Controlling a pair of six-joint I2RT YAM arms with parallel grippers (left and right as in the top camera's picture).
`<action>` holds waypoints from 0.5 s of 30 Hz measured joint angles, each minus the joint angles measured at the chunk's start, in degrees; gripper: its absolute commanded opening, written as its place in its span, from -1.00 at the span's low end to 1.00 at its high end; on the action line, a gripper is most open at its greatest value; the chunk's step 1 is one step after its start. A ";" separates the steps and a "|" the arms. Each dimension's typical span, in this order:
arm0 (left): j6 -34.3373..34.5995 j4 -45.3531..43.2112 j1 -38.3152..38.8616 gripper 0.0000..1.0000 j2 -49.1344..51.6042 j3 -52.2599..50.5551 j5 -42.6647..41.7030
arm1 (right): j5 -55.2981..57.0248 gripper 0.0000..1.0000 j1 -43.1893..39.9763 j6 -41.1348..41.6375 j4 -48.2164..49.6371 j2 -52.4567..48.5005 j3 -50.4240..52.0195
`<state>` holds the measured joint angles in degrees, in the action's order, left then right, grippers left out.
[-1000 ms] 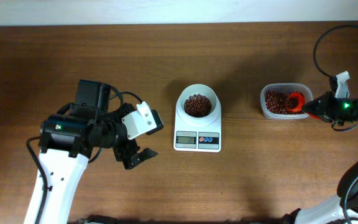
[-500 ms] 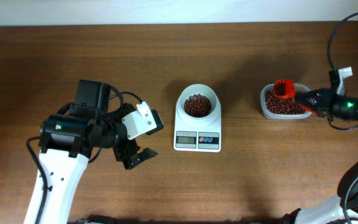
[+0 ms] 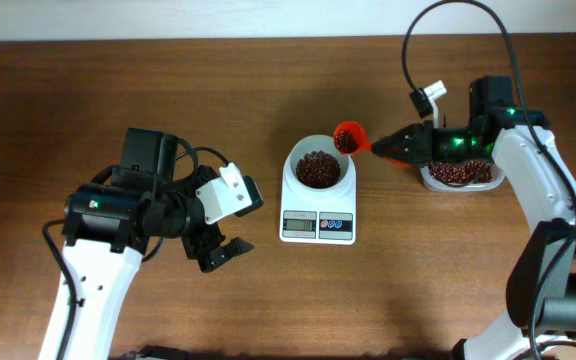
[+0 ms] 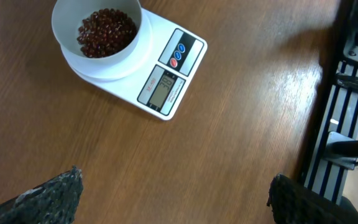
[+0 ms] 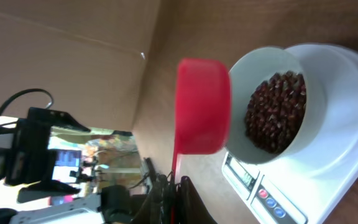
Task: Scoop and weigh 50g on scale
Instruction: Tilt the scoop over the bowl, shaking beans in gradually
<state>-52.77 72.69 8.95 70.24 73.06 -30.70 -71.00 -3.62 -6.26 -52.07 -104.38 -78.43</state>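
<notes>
Since a second ago my right pincer (image 3: 396, 148), clenched on the red scoop (image 3: 348, 137), has swung from the bean tub (image 3: 458, 178) to the rim of the bowl (image 3: 301, 152) on the scale (image 3: 318, 215), mid-table. Tipping comes next, I judge. Bare table lies all round; my left pincer (image 3: 223, 252) hangs released, well apart.

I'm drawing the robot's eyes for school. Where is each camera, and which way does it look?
Overhead: above the table, looking straight down; both claws show, the left claw open, the right claw shut on the red scoop.
Left wrist: behind the left claw, looking down at the scale; its two dark fingertips show.
Right wrist: behind the right claw, looking along the scoop at the bowl; a dark bit of claw shows.
All three share the scale and bowl.
</notes>
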 measured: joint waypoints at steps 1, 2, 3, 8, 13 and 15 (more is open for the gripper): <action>0.00 0.09 0.00 0.98 0.00 0.00 0.00 | 3.96 -0.92 1.42 1.79 3.26 -0.07 0.00; 0.00 0.11 0.02 0.98 0.00 0.00 -0.02 | 6.32 -0.92 2.47 2.08 4.50 -0.07 0.00; 0.00 0.11 0.00 0.98 0.00 0.00 0.00 | 8.50 -0.92 3.93 2.51 6.73 -0.07 0.04; 0.00 0.09 0.00 0.98 0.00 0.00 0.00 | 19.17 -0.92 8.79 1.60 8.02 -0.07 0.04; 0.00 0.09 0.00 0.98 0.00 0.00 0.00 | 19.76 -0.92 9.68 0.90 8.68 -0.07 0.04; 0.00 0.09 0.00 0.98 0.00 0.00 0.00 | 20.35 -0.92 9.94 1.60 8.87 -0.07 0.04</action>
<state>-52.77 72.77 8.95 70.24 73.06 -30.70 -50.65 6.33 -4.67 -43.20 -104.44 -78.39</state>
